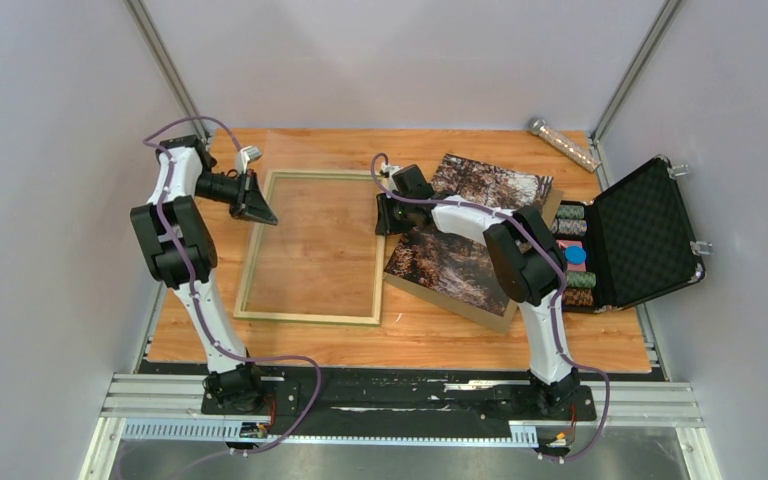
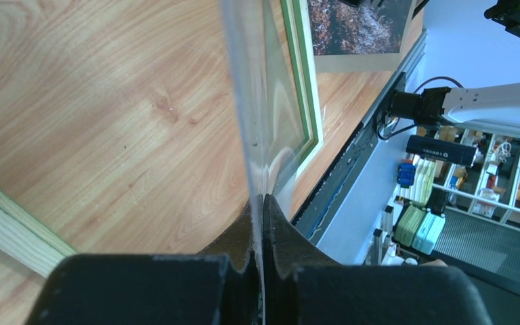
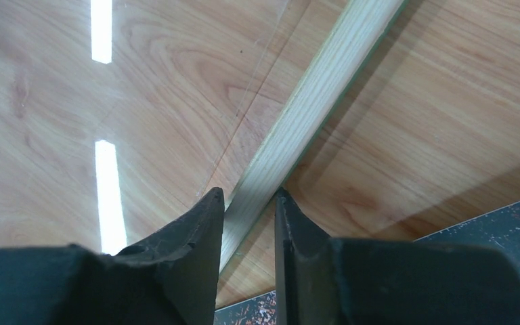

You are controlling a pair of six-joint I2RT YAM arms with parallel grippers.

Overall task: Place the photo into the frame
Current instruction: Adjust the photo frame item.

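The frame (image 1: 256, 262) lies flat on the table's left half, pale wood side up. My left gripper (image 1: 260, 212) is at its back left corner, shut on the edge of a clear pane (image 2: 257, 101), which rises tilted above the frame. The green rail (image 2: 305, 81) shows beyond the pane. My right gripper (image 1: 390, 222) is at the frame's right rail (image 3: 311, 101); its fingertips (image 3: 215, 203) have closed in on both edges of that rail. The photo (image 1: 460, 250), an autumn forest print, rests face up on a brown board (image 1: 480, 312) just right of the frame.
An open black case (image 1: 650, 235) with stacks of poker chips (image 1: 572, 250) stands at the right edge. A clear tube (image 1: 563, 143) lies at the back right corner. White walls close in the table on three sides.
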